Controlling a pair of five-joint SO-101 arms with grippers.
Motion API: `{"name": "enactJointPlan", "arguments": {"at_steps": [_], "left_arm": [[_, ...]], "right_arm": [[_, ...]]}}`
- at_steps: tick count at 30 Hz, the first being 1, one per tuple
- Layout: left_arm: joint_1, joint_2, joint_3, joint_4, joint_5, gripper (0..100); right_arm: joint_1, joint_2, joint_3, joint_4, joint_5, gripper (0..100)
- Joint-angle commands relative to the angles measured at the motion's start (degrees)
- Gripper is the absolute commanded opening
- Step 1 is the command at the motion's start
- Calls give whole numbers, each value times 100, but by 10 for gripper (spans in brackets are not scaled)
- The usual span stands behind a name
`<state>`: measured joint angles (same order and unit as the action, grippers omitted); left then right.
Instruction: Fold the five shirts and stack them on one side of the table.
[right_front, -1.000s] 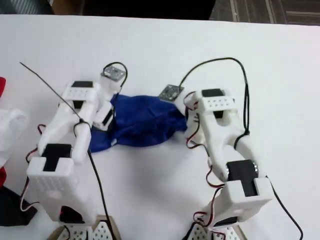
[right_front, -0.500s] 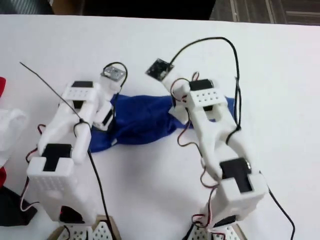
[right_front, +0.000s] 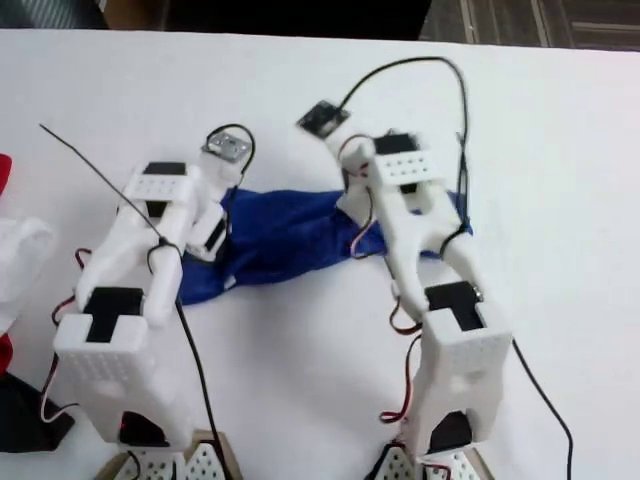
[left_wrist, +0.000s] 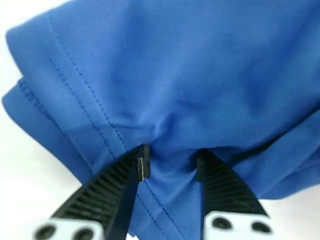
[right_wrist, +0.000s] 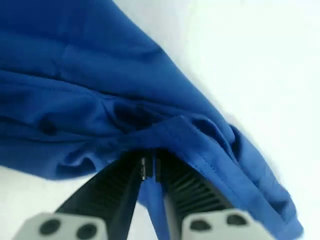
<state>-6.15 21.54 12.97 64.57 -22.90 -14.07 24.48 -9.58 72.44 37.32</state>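
- Well, at the far left edge of the white table (right_front: 300, 80) lay a crumpled white cloth (right_front: 20, 255). A red scrap (right_front: 4, 165) sat beyond it and a black cloth (right_front: 25, 415) lay nearer my bases, all three well apart from the shirt I was handling.
- Next came my left arm, stretched out over the left end of the blue shirt (right_front: 285, 240).
- My left gripper (left_wrist: 171, 167) was pinching a bunched fold of that shirt. The fabric filled the gap between the two black ribbed fingers (left_wrist: 125, 180) and puckered just ahead of their tips, beside a stitched hem.
- The blue shirt itself lay crumpled in a long band across the middle of the table. It ran from under my left arm to under my right, with its lower left corner spilling toward my left base.
- My right arm reached over the shirt's right end, and a little blue showed past it on the far side.
- My right gripper (right_wrist: 150, 170) was pressed almost together, nipping a thin stitched edge of the blue shirt between its tips, with the rest of the cloth folded in layers just beyond.
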Motion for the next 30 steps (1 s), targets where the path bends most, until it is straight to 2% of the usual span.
{"name": "enactJointPlan", "arguments": {"at_steps": [1, 6, 11, 16, 19, 22, 26, 30], "left_arm": [[0, 62, -242, 105, 62, 169], [0, 62, -444, 440, 62, 169], [0, 62, -910, 967, 53, 169], [-9, 88, -1543, 1723, -9, 169], [-53, 141, -1473, 1714, -440, 169], [-343, 308, -1455, 1451, -721, 169], [-862, 826, -1754, 1143, -800, 169], [-1187, 1653, -2730, 1688, -756, 169]], "right_arm": [[497, -998, -554, 787, 0, 22], [1262, -1666, 202, 1305, 686, 22], [1367, -2097, 1363, 1077, 844, 22], [1270, -2185, 2374, 84, 844, 22], [1437, -2167, 2804, -848, 853, 22], [1631, -1895, 2910, -1411, 879, 22], [1965, -1077, 2725, -1675, 1407, 22], [2440, -347, 2136, -1622, 1451, 22]]}}
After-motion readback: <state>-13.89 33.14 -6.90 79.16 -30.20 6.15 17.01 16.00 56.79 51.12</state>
